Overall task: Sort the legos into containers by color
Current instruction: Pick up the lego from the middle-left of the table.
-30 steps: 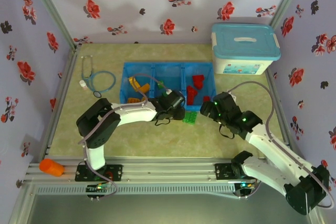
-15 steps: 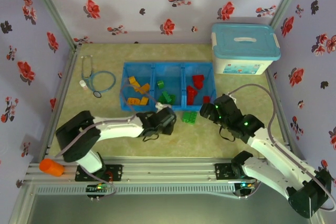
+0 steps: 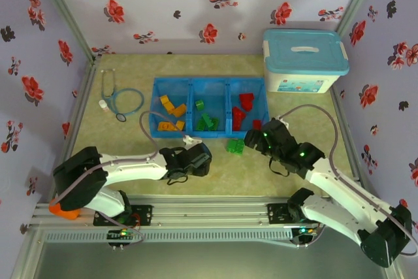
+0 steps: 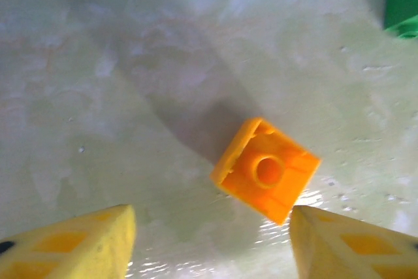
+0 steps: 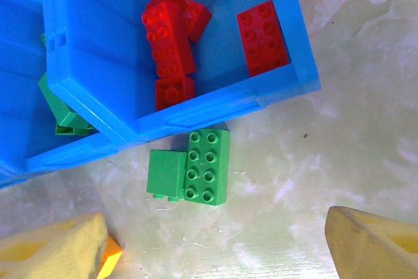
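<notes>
Left gripper [image 4: 210, 227] has pulled back from the blue tray [image 3: 171, 134], jaws now spread. Orange brick [image 4: 266, 169] lies underside-up on the table [image 3: 228, 176] in front of the tray, loose between the fingers. Looks dropped, unsorted. Right gripper [image 5: 214, 227] spread wide, empty, near green bricks [image 5: 196, 168] just before the tray.

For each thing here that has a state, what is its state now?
White plastic storage box with light-blue lid: closed.
Left claw: open, empty.
Right claw: open, empty.
Small orange plastic brick: loose on table, underside up.
Two green studded plastic bricks: on table, outside bright blue plastic tray.
</notes>
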Available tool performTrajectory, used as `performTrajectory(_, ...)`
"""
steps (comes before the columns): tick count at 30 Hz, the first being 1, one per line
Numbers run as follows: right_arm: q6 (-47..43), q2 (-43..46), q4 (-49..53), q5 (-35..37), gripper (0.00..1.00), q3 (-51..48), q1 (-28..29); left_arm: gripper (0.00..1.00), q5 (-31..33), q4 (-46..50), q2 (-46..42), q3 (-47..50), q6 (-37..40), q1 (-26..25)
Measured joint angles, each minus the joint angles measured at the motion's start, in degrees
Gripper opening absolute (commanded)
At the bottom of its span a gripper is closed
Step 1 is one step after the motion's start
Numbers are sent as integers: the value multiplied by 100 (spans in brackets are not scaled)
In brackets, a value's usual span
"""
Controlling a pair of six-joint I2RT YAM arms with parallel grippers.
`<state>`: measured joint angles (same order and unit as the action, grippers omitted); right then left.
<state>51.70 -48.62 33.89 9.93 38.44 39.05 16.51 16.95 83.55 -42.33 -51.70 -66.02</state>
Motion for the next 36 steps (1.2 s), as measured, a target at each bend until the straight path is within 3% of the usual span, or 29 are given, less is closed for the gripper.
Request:
performTrajectory(15, 0, 236, 81, 44, 87, -105, 0, 72, -96, 4, 1016, -822, 278, 13)
performTrajectory(28, 2, 328, 138, 79, 87, -181, 0, 38, -103, 203, 1207, -885, 439, 79)
performTrajectory(36, 2, 369, 186, 81, 87, -188, 2, 36, 28, 483, 308, -695, 470, 564)
